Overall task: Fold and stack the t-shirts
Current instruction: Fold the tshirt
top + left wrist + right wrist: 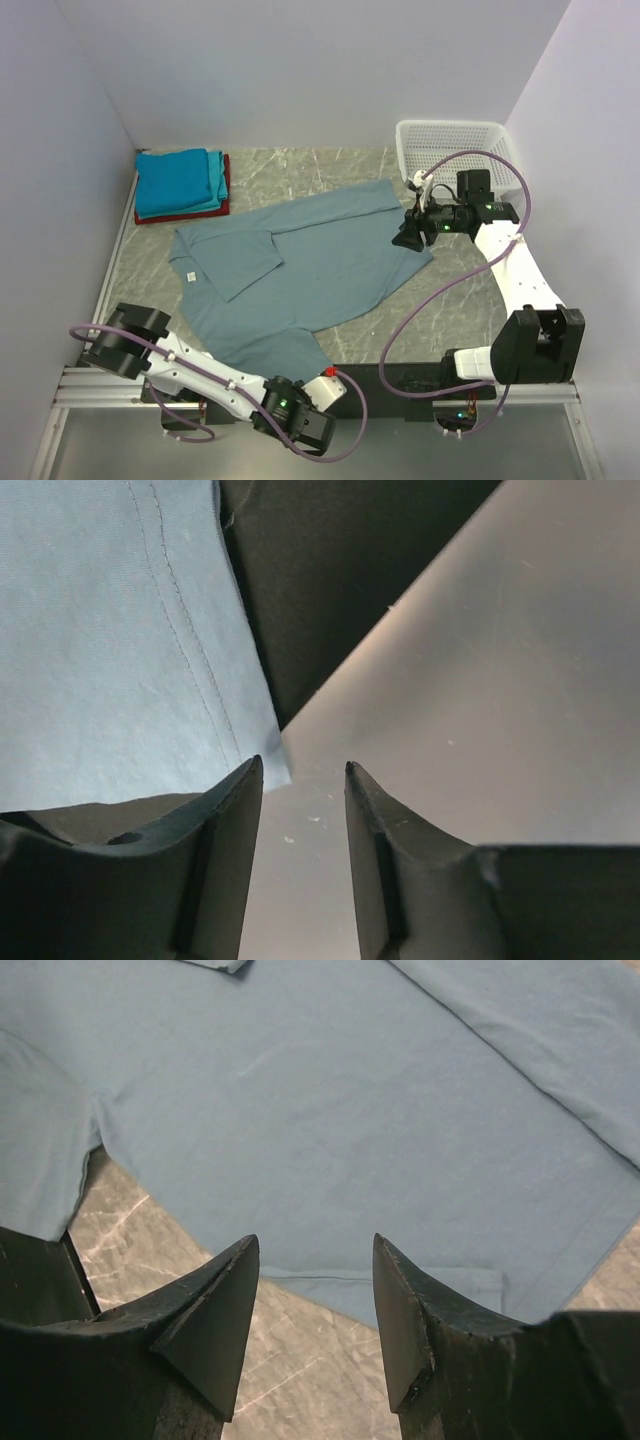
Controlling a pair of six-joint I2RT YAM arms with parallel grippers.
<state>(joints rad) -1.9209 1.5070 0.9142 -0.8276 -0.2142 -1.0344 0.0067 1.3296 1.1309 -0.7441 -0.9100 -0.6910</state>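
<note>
A white plastic mesh basket [450, 126] stands at about 1 o'clock on the table [300, 165], in the far corner where the plain white walls [300, 60] meet. It sits close to the wall at 3 o'clock. The table top is grey with a marble pattern and pale veins. A silver metal rail [118, 250] runs along its 9 o'clock edge. A ribbed metal frame [90, 385] crosses the 6 o'clock edge, with a black strip [420, 372] on it toward 5 o'clock.

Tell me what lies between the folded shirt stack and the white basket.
Only bare marble tabletop, seen in the top view; the grey-blue t-shirt spreads just nearer than that stretch.
</note>
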